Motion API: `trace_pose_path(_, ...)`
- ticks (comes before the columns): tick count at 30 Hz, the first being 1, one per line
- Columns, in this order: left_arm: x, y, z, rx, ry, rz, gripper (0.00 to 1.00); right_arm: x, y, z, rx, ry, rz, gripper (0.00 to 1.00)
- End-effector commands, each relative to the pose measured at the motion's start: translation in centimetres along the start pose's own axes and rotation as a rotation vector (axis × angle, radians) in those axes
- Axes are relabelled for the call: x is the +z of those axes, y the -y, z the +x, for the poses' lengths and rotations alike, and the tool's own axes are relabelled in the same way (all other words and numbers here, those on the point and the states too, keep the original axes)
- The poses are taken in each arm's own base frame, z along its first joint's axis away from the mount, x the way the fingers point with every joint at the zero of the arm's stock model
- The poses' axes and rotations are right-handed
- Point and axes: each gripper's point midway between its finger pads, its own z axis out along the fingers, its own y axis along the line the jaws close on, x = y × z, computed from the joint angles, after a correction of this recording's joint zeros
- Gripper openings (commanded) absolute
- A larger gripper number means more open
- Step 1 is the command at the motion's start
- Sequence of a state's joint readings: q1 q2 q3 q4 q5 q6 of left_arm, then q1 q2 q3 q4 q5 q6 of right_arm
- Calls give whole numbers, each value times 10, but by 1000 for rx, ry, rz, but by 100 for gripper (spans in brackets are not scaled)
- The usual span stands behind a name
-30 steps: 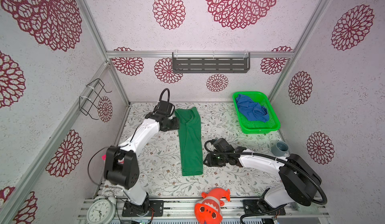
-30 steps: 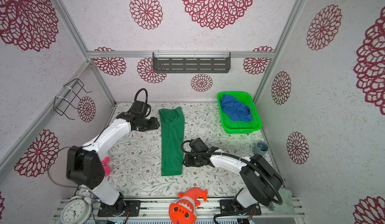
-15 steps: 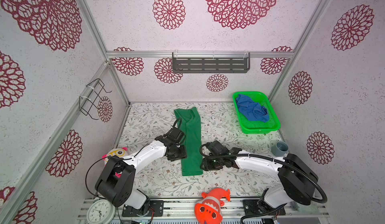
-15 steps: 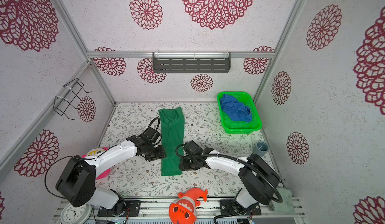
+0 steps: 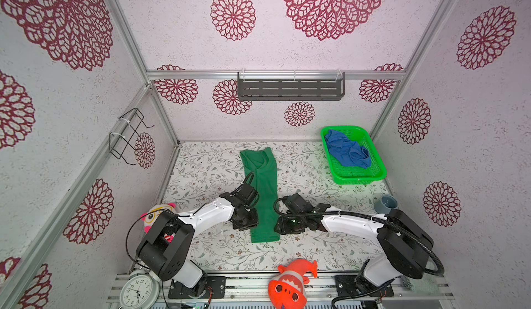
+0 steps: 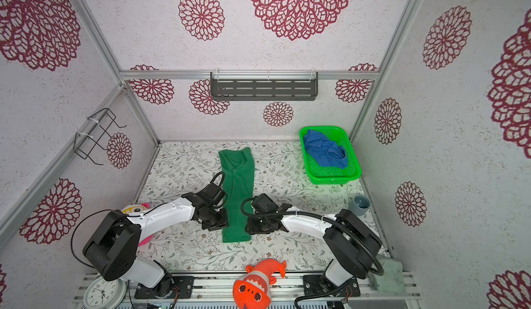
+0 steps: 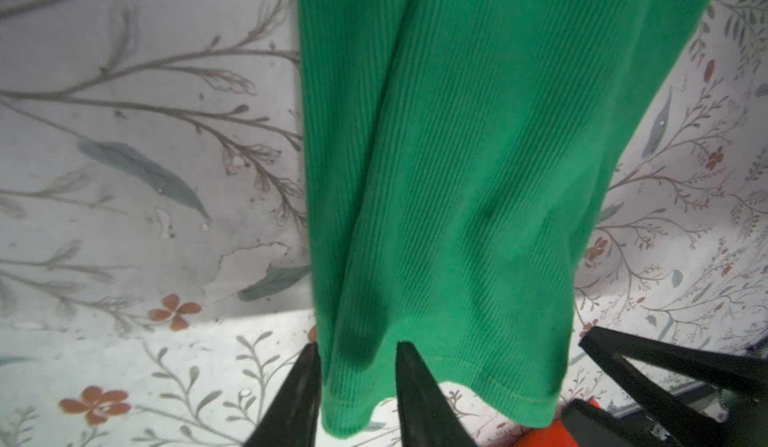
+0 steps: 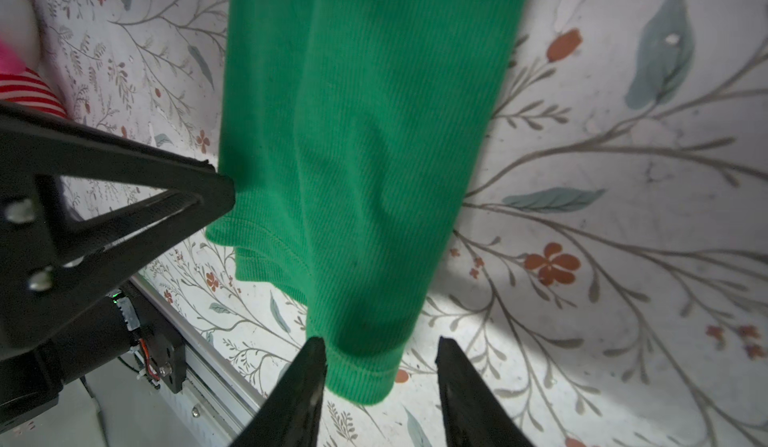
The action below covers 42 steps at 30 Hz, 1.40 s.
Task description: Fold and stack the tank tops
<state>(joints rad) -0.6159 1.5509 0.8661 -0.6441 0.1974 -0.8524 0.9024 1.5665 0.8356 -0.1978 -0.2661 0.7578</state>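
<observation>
The dark green tank top [image 5: 263, 184] [image 6: 238, 184] lies folded into a long narrow strip down the middle of the table. My left gripper [image 5: 249, 221] [image 6: 218, 221] is at the left corner of its near hem. In the left wrist view the left gripper [image 7: 357, 382] straddles that corner of the green cloth [image 7: 457, 154], jaws apart. My right gripper [image 5: 283, 225] [image 8: 380, 366] is open around the right hem corner of the green top [image 8: 365, 112], with a gap beside the cloth. The royal blue tank top [image 5: 346, 151] [image 6: 324, 151] lies crumpled in the basket.
A bright green mesh basket [image 5: 359, 178] stands at the back right. A grey cup [image 5: 386, 204] sits by the right wall. An orange plush fish [image 5: 290, 281] and a clock [image 5: 139, 291] lie at the front edge, and a plush toy [image 5: 156, 215] sits behind the left arm.
My left arm came from the far end of the green top to its near hem, and its jaws narrowed. My right gripper slid slightly nearer along the right edge.
</observation>
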Motion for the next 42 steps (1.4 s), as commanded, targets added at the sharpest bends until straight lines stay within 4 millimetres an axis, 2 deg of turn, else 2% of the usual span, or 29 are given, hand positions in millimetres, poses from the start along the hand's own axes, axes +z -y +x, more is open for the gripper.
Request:
trace_pose_path(1, 3, 8, 0, -5, 0, 17, 27, 3, -4, -4, 9, 1, -10, 46)
trace_pose_path(4, 2, 10, 1, -1, -2, 22, 15, 6, -5, -5, 13, 0, -14, 46)
trace_pose_path(6, -1, 13, 2, 5, 0, 24, 11, 7, -5, -6, 14, 0, -11, 45)
trace_pose_path(11, -14, 15, 5, 22, 6, 9, 0, 2, 0, -7, 5, 6, 26, 34)
trace_pose_path(16, -29, 38, 0, 16, 48, 117, 0, -6, 4, -11, 9, 43, 46, 18)
trace_pose_path(22, -48, 70, -6, 25, 99, 231, 0, -18, 15, -12, 41, 96, 51, 12)
trace_pose_path(25, -53, 87, -9, 27, 117, 300, 0, -24, 23, -12, 60, 127, 43, 15)
trace_pose_path(29, -60, 112, -13, 39, 147, 384, 0, -33, 42, -8, 98, 167, 37, 28)
trace_pose_path(31, -60, 119, -14, 42, 153, 406, 0, -36, 54, -5, 127, 181, 38, 38)
trace_pose_path(33, -59, 125, -15, 45, 156, 416, 0, -41, 62, -3, 138, 185, 39, 43)
trace_pose_path(36, -60, 132, -18, 51, 170, 428, 0, -51, 60, -3, 119, 201, 33, 44)
trace_pose_path(42, -79, 148, -31, 48, 235, 483, 0, -57, 33, -4, 102, 186, -94, 39)
